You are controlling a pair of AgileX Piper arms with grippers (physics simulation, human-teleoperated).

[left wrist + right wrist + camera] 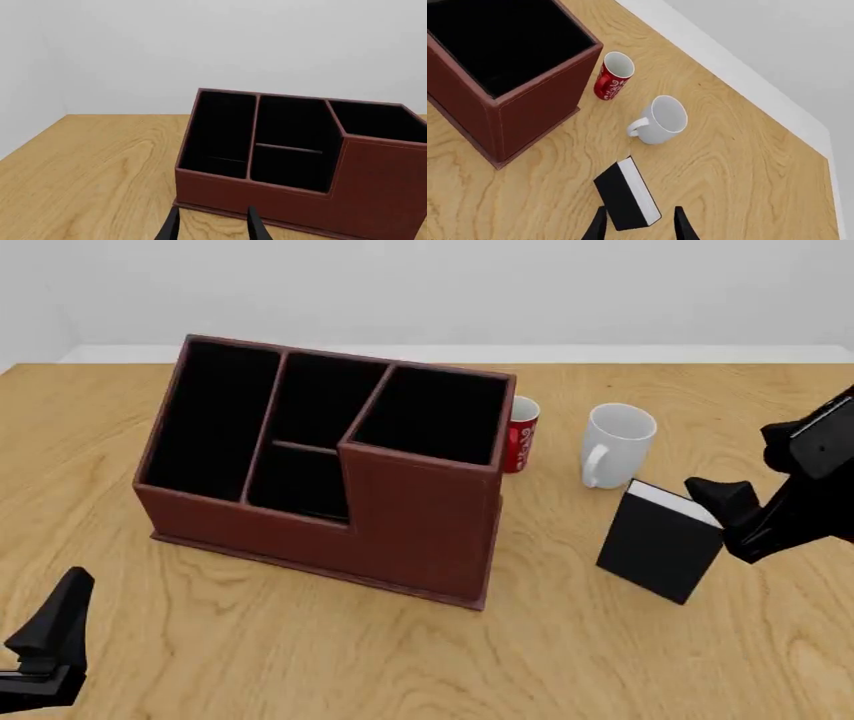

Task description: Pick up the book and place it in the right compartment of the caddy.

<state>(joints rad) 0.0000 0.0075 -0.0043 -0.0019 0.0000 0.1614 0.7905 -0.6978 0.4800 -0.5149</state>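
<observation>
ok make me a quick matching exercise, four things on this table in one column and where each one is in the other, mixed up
Things:
1. book
2. white mug
3. red mug
4. left pincer

Places:
A. just behind the caddy's right compartment
B. near table edge, left of the caddy
C. upright at the right pincer
D. between red mug and book

Pairs: 1-C, 2-D, 3-A, 4-B

Black book, reddish-brown caddy, white mug, red patterned mug.

Pretty bare room here

Light oak-grain wooden tabletop, plain pale grey wall behind, white baseboard strip at the join, soft even lighting.
</observation>
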